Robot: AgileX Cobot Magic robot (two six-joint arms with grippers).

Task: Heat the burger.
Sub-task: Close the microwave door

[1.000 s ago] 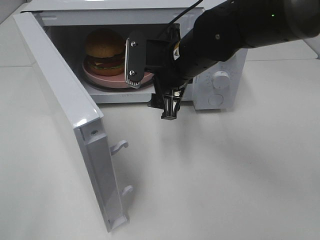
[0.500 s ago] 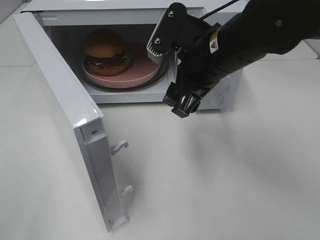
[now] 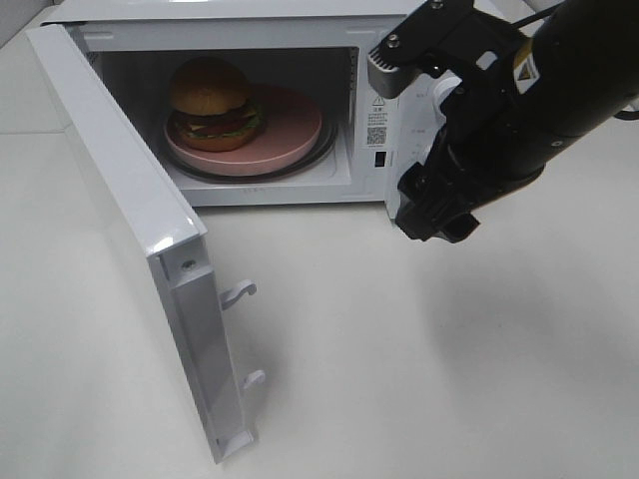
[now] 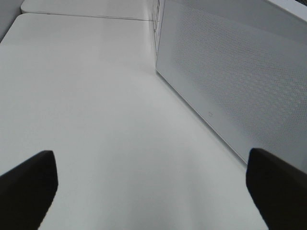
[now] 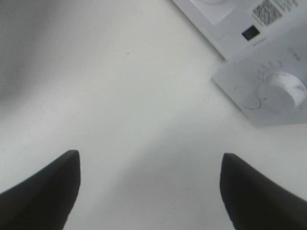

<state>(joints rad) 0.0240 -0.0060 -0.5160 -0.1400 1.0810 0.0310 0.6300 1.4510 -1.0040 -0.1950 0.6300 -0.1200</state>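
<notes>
While the burger sits on the pink plate inside the open-doored microwave, the right gripper hangs empty, jaws spread, near the dial, and the left gripper is likewise wide apart and empty.

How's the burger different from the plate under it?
The burger is tall, domed, golden-brown with layered fillings; the plate is flat and plain pink. The burger is narrower, covering only the plate's left part in the high view. Both are round, inside the open microwave.
</notes>
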